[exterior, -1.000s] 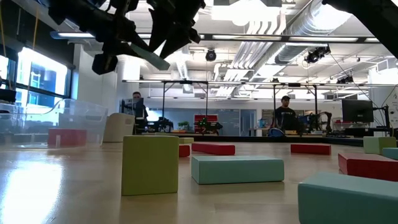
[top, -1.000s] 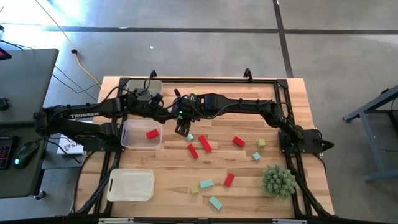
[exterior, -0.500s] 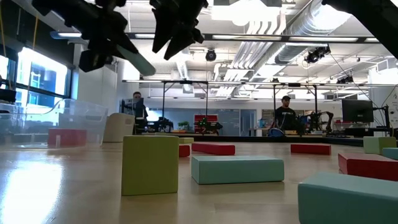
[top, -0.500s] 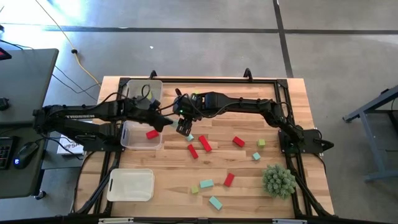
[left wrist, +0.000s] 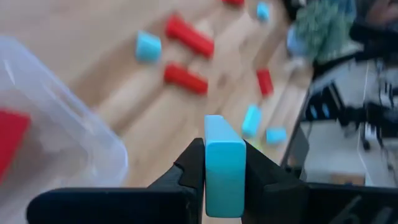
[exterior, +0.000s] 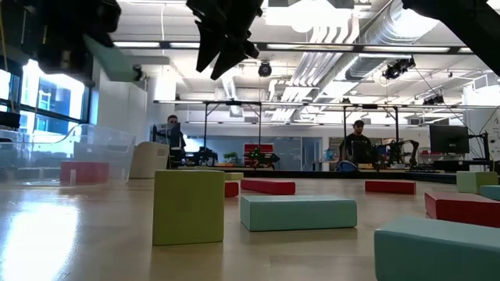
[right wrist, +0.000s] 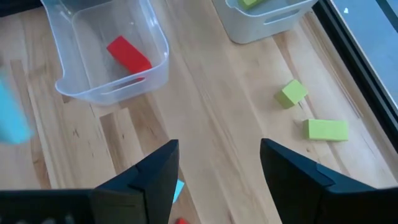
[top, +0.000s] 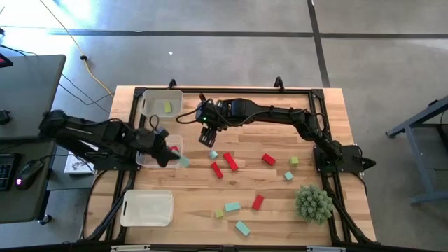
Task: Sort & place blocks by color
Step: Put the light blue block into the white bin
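My left gripper (top: 175, 158) is shut on a teal bar block (left wrist: 224, 163), held in the air at the right rim of the middle clear bin (top: 143, 158), which holds one red block (top: 171, 150). My right gripper (top: 208, 137) hangs open over the far middle of the table with nothing between its fingers (right wrist: 163, 171). Red, teal and yellow-green blocks lie flat on the wood, among them a red bar (top: 230, 161) and a small teal cube (top: 213, 155). The far bin (top: 150, 105) holds a yellow-green block (top: 168, 106). My left gripper pinches the teal bar by its two broad sides (left wrist: 224, 190) between its two fingers, with one end of the bar sticking out past the fingertips. The fingers slant downward from the table's left. The bar is lifted clear of table and bin.
An empty bin (top: 147, 208) stands at the near left. A spiky green plant ball (top: 313, 203) sits at the near right. Two yellow-green blocks (right wrist: 292, 93) lie beside the far bin. Bare wood lies between the bins and the scattered blocks. People stand in the room behind.
My left gripper has drawn back from the far middle toward the table's left and near edge, carrying the teal bar clear of the table, and now stands at the middle bin's right rim.
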Controlling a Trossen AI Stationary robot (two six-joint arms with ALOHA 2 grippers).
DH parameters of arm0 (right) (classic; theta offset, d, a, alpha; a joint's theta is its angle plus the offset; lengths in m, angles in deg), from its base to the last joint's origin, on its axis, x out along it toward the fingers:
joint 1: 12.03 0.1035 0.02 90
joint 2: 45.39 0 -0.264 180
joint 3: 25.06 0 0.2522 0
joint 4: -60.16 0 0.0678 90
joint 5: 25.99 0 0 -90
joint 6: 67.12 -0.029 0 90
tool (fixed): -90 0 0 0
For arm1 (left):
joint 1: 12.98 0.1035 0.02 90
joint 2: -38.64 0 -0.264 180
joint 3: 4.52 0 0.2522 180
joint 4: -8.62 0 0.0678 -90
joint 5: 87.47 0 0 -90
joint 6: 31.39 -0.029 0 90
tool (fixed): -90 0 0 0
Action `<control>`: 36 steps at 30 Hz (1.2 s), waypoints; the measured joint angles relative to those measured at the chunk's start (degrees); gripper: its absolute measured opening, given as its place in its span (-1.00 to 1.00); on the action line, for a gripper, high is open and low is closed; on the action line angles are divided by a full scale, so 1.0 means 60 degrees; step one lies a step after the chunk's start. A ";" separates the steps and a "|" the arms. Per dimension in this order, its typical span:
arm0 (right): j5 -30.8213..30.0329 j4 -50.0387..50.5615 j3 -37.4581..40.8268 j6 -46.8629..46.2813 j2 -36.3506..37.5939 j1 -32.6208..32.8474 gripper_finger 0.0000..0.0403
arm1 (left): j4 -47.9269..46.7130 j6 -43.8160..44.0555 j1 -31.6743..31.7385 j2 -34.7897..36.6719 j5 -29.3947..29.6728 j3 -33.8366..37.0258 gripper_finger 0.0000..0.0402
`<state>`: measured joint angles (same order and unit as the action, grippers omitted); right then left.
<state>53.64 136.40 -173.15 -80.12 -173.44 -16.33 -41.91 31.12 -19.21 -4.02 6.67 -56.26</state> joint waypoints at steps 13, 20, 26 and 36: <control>0.0007 0.0011 0.0004 0.0004 0.0000 -0.0374 0.06 | -0.1241 0.2298 -0.3527 0.0056 -0.0680 0.0000 -0.82; 0.0007 0.0044 0.0004 0.0029 0.0000 -0.0432 0.06 | -0.1411 0.3372 -0.4981 0.0053 -0.1748 0.0000 -0.81; 0.0007 0.0044 0.0007 0.0052 0.0000 -0.0432 0.06 | -0.2134 0.3810 -0.5763 -0.0341 -0.1767 0.0000 -0.80; 0.0007 0.0191 0.0015 0.0094 0.0000 -0.0432 0.06 | -0.2094 0.3802 -0.5929 -0.1586 -0.2042 0.0000 -0.72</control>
<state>53.68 137.55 -173.06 -79.55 -173.44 -18.93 -54.47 53.93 -54.78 -13.54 -5.58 -56.26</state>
